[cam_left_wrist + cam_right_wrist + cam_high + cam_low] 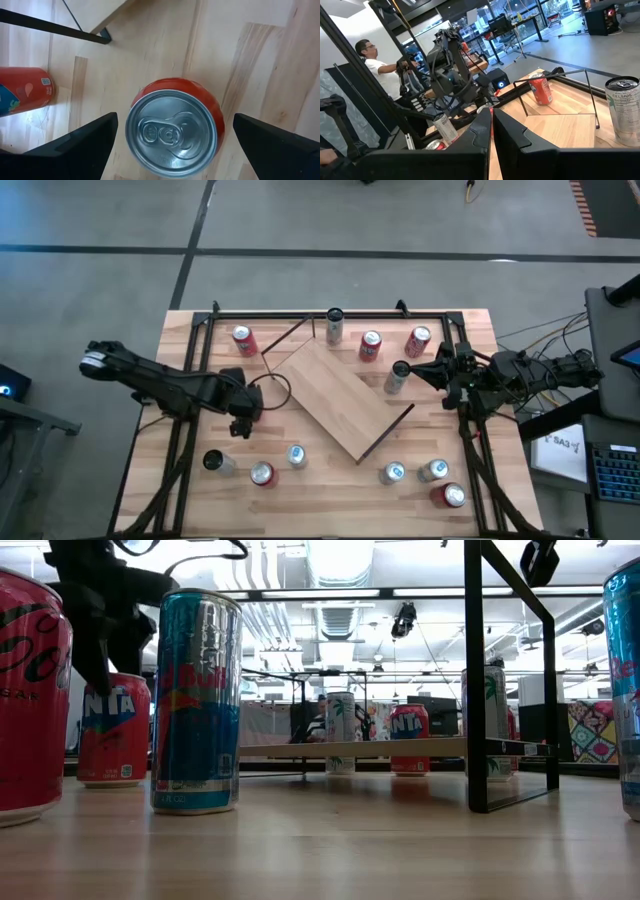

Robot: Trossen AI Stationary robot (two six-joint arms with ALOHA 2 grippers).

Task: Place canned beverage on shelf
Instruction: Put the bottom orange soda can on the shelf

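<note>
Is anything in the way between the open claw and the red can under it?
Nothing visible is. The open left gripper hangs right above the red can with the silver top, its fingers apart on either side.

Two dark, jointed arms trail black cables; the left arm [165, 385] bears a white band, and wedge-shaped matte black fingers [75, 150].
</note>
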